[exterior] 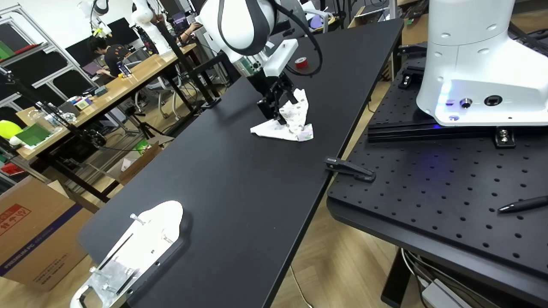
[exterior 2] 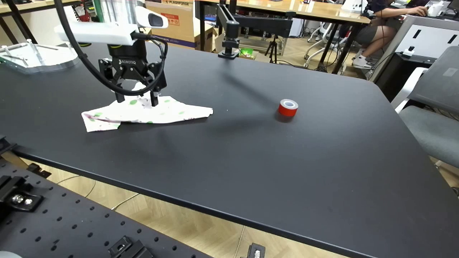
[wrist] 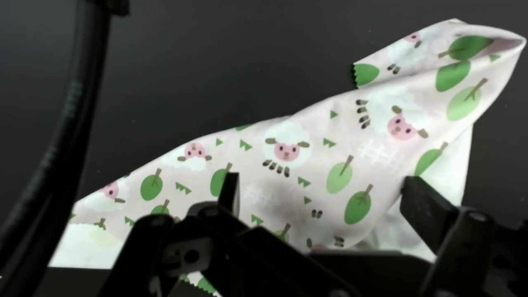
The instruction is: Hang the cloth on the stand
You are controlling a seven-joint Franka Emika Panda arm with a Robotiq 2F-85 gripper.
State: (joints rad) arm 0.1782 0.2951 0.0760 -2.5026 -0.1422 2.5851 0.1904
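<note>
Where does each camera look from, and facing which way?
In an exterior view: near a robot base, looking along the table; arm and end effector show.
In an exterior view: near the perforated board, looking across the table; arm and end effector show.
Wrist view: on the arm, facing down at the cloth; fingers show.
Both exterior views share the cloth and red tape.

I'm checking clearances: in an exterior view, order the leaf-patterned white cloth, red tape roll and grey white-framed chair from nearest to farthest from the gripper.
1. Leaf-patterned white cloth: right at the gripper.
2. Red tape roll: on the black table, image right.
3. Grey white-framed chair: beyond the table's end.
</note>
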